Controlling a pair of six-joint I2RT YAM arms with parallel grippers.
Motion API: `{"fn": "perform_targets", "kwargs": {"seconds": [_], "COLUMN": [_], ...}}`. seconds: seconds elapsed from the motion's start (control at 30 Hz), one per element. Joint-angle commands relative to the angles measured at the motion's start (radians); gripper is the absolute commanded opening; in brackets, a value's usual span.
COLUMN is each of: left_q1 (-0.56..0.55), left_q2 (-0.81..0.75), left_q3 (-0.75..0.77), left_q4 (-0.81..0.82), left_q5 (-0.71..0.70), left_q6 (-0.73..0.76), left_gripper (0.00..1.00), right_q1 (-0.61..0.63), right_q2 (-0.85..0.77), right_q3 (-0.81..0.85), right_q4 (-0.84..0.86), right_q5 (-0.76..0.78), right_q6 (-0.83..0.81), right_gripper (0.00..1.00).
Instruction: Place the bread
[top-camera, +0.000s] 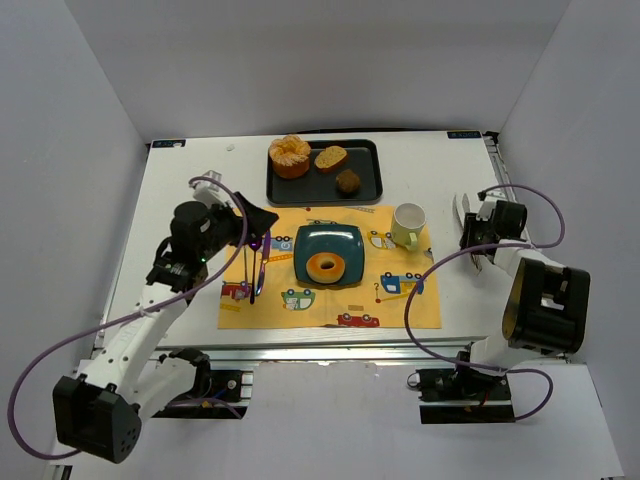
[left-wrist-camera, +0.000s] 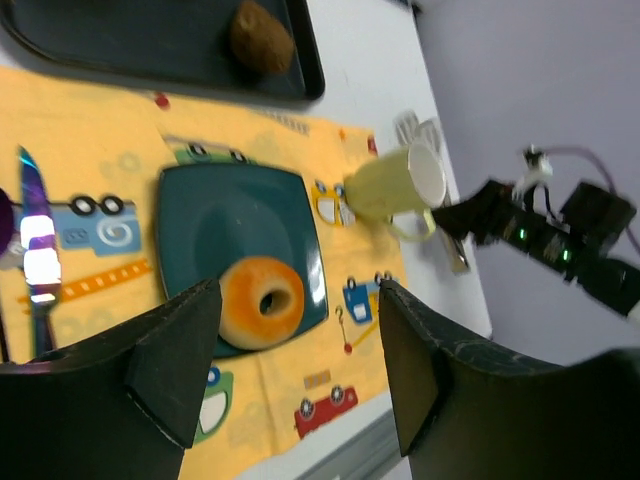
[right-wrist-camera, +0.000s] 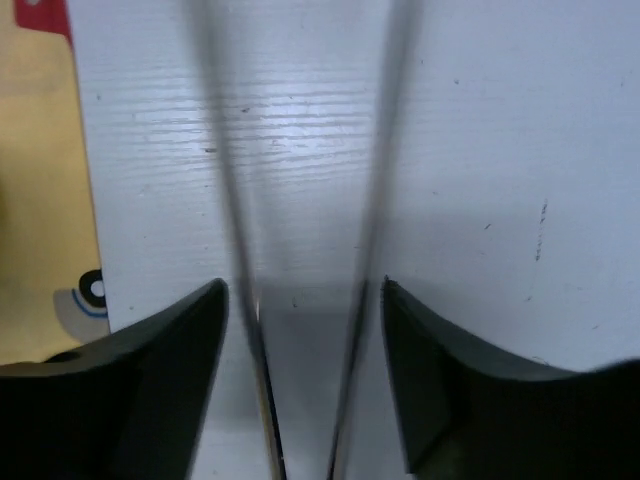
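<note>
The bread (top-camera: 325, 266) is a small golden-orange ring with a hole, lying on a square teal plate (top-camera: 308, 243) on the yellow placemat. It also shows in the left wrist view (left-wrist-camera: 262, 300), resting on the plate (left-wrist-camera: 200, 220). My left gripper (top-camera: 260, 222) is open and empty, raised left of the plate; in its own view the gripper (left-wrist-camera: 295, 345) has its jaws wide apart, framing the bread from above. My right gripper (top-camera: 470, 235) is open on the right, low over the white table, with metal tongs (right-wrist-camera: 240, 250) lying between its jaws (right-wrist-camera: 305, 335).
A cream mug (top-camera: 408, 225) stands right of the plate. A purple-handled knife (top-camera: 254, 268) lies left of it. A dark tray (top-camera: 372, 165) at the back holds a lobed orange bun (top-camera: 290, 155), a sliced roll (top-camera: 331, 158) and a small brown cake (top-camera: 347, 181).
</note>
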Motion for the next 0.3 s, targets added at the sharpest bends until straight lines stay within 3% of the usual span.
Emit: {"fn": "perform_targets", "kwargs": {"seconds": [0.0, 0.03, 0.27], "left_q1": [-0.087, -0.111, -0.192], "left_q2": [0.035, 0.046, 0.082], "left_q3": [0.037, 0.034, 0.036], "left_q4": [-0.044, -0.047, -0.078], "left_q5": [-0.069, -0.086, -0.169], "left_q6": [0.051, 0.052, 0.071], "left_gripper": [0.74, 0.74, 0.72], "right_q1": [-0.010, -0.010, -0.022], "right_q2": [0.042, 0.050, -0.059], "right_q3": [0.028, 0.033, 0.094], "right_q4": [0.031, 0.015, -0.103], "right_q5": [0.018, 0.014, -0.046], "right_q6": [-0.051, -0.075, -0.154], "right_gripper": [0.80, 0.89, 0.89]}}
